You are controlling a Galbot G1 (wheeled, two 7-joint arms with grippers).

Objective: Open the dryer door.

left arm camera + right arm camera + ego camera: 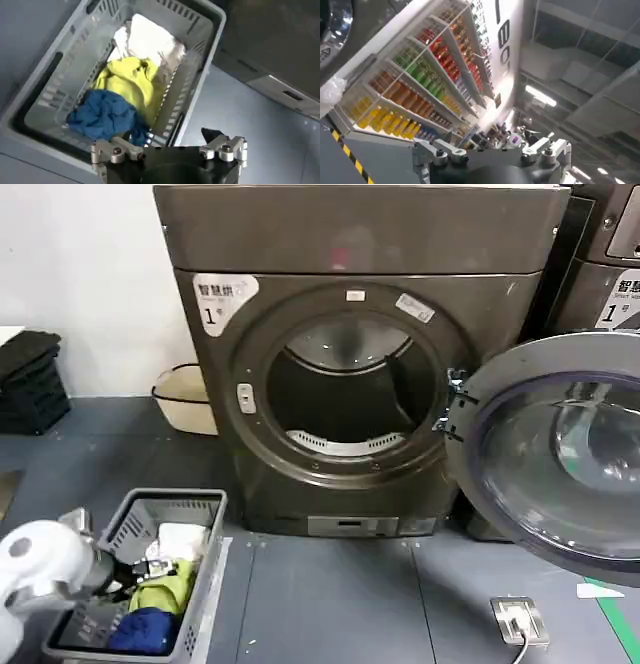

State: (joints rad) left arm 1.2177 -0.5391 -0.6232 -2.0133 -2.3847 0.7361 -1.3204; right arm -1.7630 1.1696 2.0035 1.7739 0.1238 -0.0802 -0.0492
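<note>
- Spread apart and holding nothing, my left gripper (167, 150) hangs over the grey laundry basket (47, 97).
- Ahead, dryer door (560, 449) stands swung wide open from dryer (360, 254).
- Right gripper (490, 150): fingers apart.

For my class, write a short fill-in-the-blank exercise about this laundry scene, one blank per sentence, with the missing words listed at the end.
1. The dryer door is swung ____, showing the drum.
2. The white label on the dryer bears the number ____.
3. The left gripper hovers over a grey laundry ____.
4. In the basket, between a white cloth and a blue one, lies a ____ cloth.

Missing words: open; 1; basket; yellow
</note>
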